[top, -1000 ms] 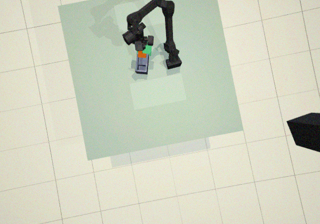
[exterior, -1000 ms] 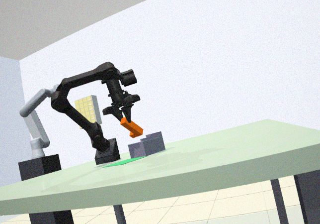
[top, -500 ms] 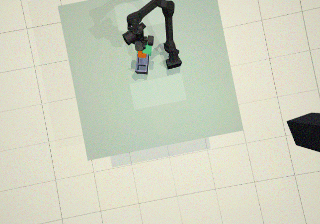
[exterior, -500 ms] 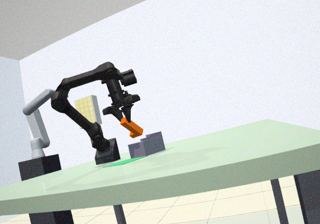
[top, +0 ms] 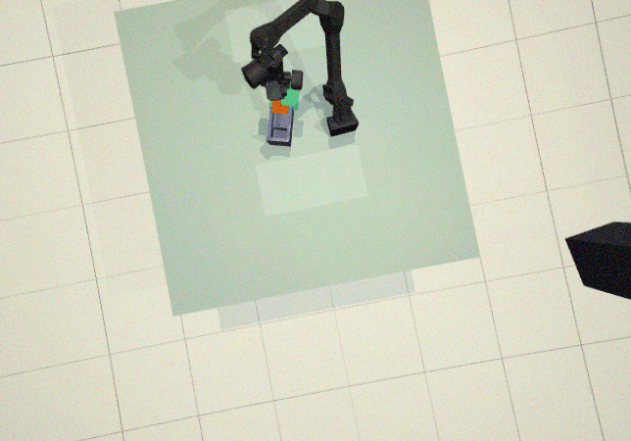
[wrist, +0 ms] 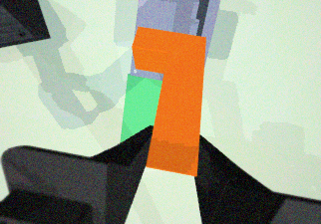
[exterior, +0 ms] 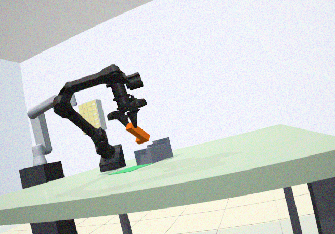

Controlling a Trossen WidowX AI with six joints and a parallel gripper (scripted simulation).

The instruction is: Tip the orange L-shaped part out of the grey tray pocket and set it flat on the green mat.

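Note:
The orange L-shaped part hangs in the air, its straight end between the fingertips of my gripper. My gripper is shut on it. The part slants, with its L-shaped end lower and pointing away from the gripper, towards the tray side. The grey tray stands on the table below the L-shaped end, and its pocket is empty. The green mat lies flat beside the tray, below the part, partly hidden by the gripper and part.
The arm's base stands on the pale green table, near the tray and mat. A grey arm on a dark pedestal stands in the background beyond the table.

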